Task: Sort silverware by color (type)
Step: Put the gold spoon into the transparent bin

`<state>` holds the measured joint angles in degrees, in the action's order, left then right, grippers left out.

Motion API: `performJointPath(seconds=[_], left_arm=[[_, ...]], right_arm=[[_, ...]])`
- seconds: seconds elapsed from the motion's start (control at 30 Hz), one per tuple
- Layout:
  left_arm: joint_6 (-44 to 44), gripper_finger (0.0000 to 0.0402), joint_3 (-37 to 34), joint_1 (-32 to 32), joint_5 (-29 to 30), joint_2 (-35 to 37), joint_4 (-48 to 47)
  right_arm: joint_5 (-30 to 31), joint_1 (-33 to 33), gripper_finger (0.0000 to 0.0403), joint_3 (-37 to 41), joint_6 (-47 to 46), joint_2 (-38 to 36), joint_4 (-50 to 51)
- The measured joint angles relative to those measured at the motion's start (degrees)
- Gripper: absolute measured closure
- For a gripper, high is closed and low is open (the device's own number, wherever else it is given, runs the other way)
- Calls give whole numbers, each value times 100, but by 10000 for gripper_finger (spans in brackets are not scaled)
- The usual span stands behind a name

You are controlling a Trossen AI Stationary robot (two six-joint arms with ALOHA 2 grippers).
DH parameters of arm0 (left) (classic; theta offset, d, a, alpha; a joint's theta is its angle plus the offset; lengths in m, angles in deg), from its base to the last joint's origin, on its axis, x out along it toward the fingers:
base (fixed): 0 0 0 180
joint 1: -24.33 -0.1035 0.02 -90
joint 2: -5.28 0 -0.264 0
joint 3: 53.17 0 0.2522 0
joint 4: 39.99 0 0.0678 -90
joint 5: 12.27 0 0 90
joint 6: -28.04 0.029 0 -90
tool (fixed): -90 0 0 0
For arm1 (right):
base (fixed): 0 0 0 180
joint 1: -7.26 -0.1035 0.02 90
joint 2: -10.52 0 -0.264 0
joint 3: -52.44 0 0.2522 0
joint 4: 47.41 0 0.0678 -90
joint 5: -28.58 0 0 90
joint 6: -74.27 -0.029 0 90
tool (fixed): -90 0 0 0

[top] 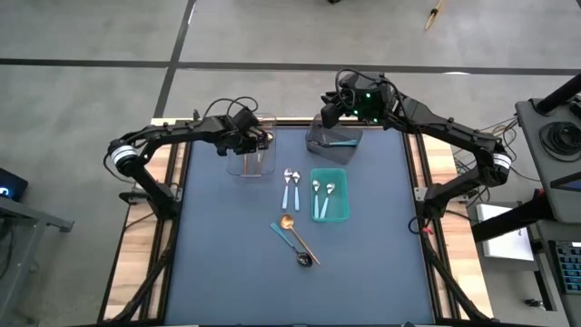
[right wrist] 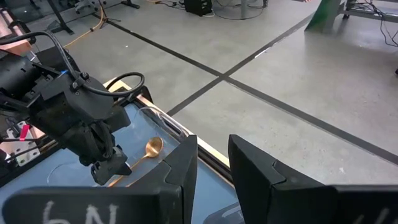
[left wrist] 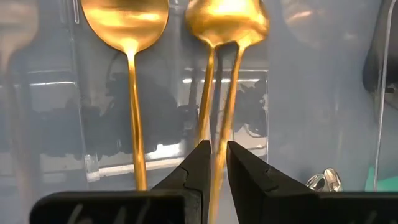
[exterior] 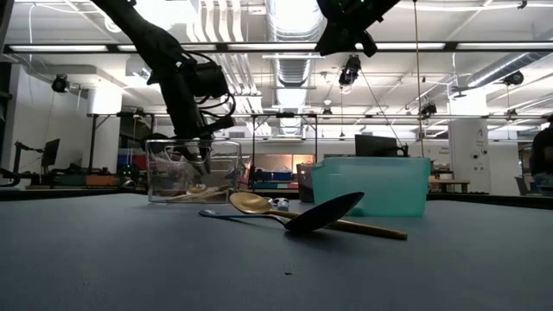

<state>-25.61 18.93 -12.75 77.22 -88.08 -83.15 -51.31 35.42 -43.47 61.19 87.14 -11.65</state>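
Three slim gold spoons in clear bin, left end effector narrowly parted around one handle, right end effector slightly open.

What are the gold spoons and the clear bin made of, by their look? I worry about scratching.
Gold spoons: probably polished metal with gold finish, judging by mirror-like glare. Clear bin: likely hard transparent plastic; the room shows through its walls. Glass can't be ruled out.
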Motion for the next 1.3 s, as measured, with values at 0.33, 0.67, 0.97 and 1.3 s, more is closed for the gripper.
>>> performJointPath(seconds=[0.33, 0.67, 0.97, 1.3], left_arm=[[-2, 366, 0, 0, 0, 0, 0], [61, 366, 0, 72, -64, 109, -5], [1208, 366, 407, 293, -161, 423, -53], [6025, 393, 1455, 418, -1125, 437, -1058]], right_arm=[[0, 0, 321, 0, 0, 0, 0], [0, 0, 321, 0, 0, 0, 2], [-2, 0, 321, 2, 0, 0, 7], [-4, 0, 321, 2, 0, 0, 71]])
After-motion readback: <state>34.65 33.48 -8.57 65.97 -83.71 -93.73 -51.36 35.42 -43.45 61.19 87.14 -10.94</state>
